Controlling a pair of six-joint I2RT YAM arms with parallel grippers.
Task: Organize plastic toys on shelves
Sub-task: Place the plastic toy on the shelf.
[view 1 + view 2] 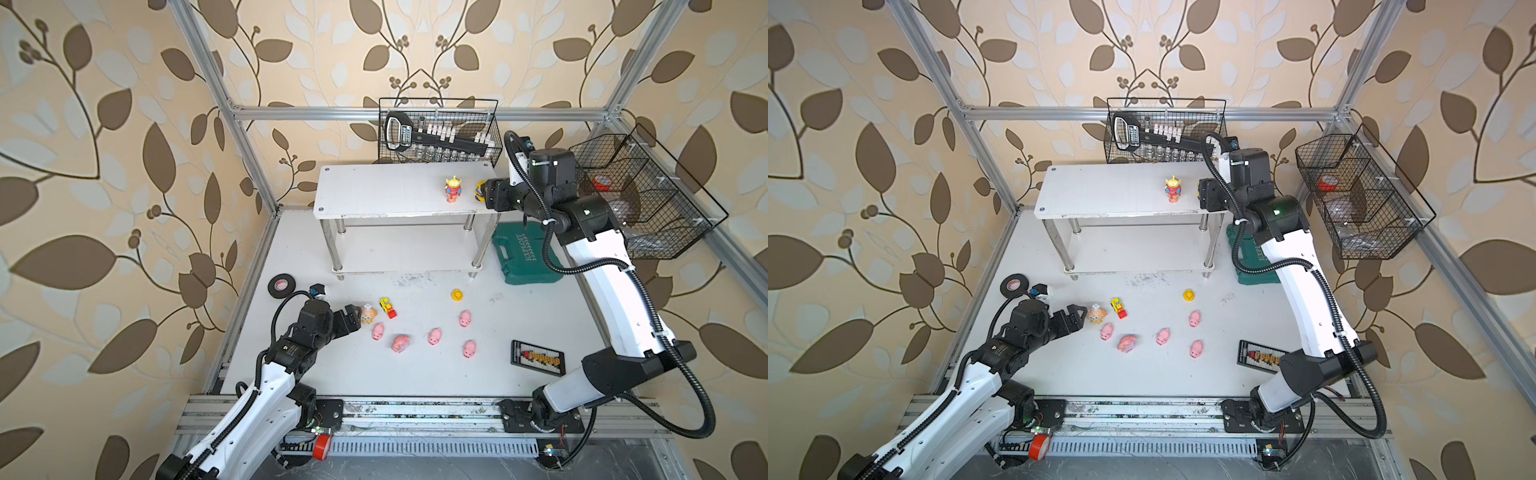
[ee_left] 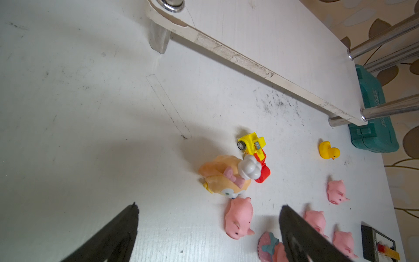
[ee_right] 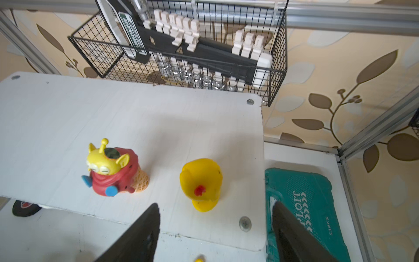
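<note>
The white two-tier shelves (image 1: 386, 191) stand at the back. On the top board the yellow-headed alien (image 1: 452, 189) (image 3: 111, 169) stands upright, with the yellow doll (image 3: 200, 183) beside it near the right end. My right gripper (image 3: 216, 205) is open just short of the doll, not touching it. On the table lie the orange animal with bow (image 1: 368, 313) (image 2: 224, 179), the yellow-red vehicle (image 1: 387, 307), the yellow duck (image 1: 457, 295) and several pink piglets (image 1: 434, 336). My left gripper (image 1: 356, 319) (image 2: 209, 206) is open and empty beside the orange animal, with one piglet (image 2: 239, 219) between its fingers' lines.
A black tape roll (image 1: 281, 285) lies at the table's left. A green tool case (image 1: 525, 257) sits right of the shelves, under my right arm. A black abacus (image 1: 537, 357) lies at the front right. Wire baskets hang behind (image 1: 438, 131) and at the right (image 1: 640, 195).
</note>
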